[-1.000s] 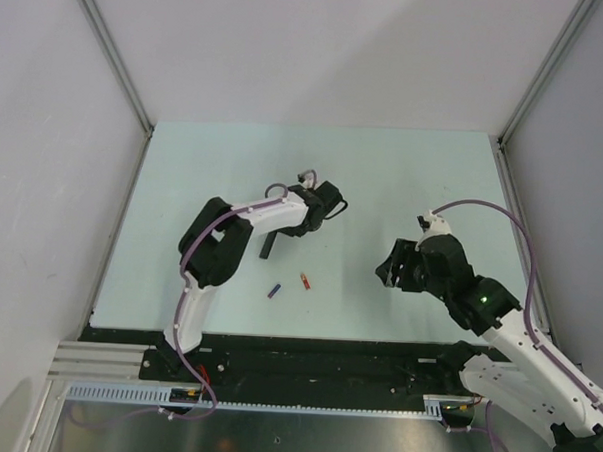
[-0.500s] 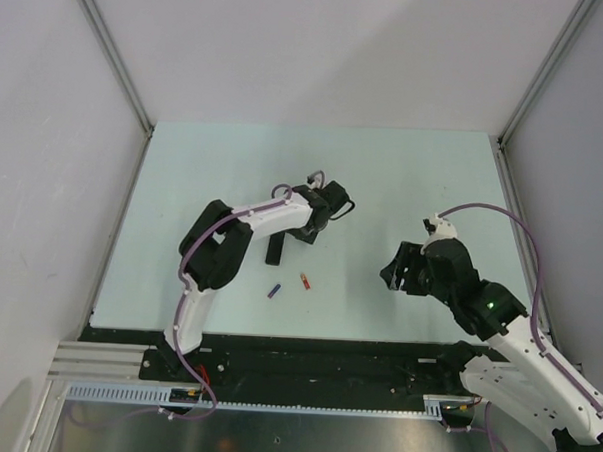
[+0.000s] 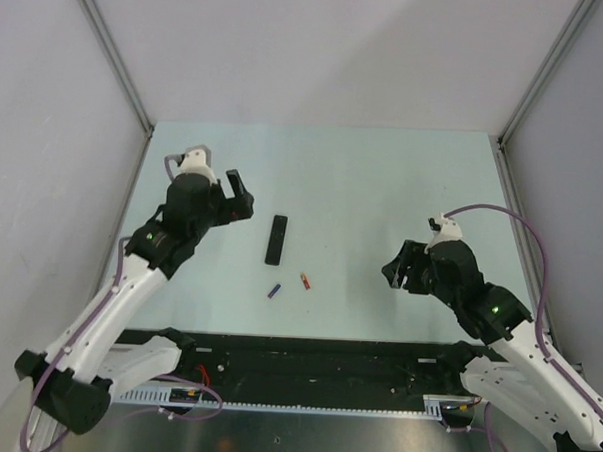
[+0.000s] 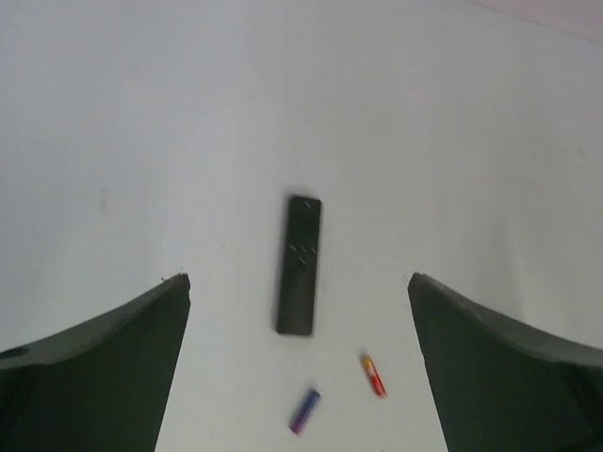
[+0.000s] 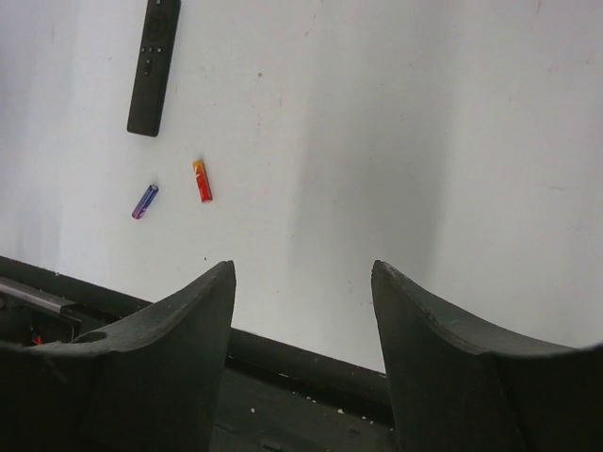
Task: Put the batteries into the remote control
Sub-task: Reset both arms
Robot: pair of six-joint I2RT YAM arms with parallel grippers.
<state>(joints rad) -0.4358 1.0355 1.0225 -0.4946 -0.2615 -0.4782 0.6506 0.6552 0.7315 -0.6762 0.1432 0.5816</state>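
Observation:
The remote control [image 3: 277,239] is a slim black bar lying flat on the pale table, button side up [image 4: 300,266], alone and untouched. Two batteries lie just in front of it: a purple-blue one [image 3: 275,290] and a red-orange one [image 3: 305,280]. My left gripper [image 3: 238,195] hovers to the left of the remote, wide open and empty; its wrist view looks down between the fingers onto the remote and both batteries [image 4: 304,411] [image 4: 374,374]. My right gripper [image 3: 392,270] hangs open and empty at the right, well apart from the remote [image 5: 154,66].
The black base rail [image 3: 306,356] runs along the table's near edge, and it shows under the right gripper [image 5: 301,266]. Grey walls with metal posts [image 3: 109,52] close in the table on the left, back and right.
My left gripper has opened and swung back to the left, away from the remote, which now lies free on the table. The right arm has barely shifted.

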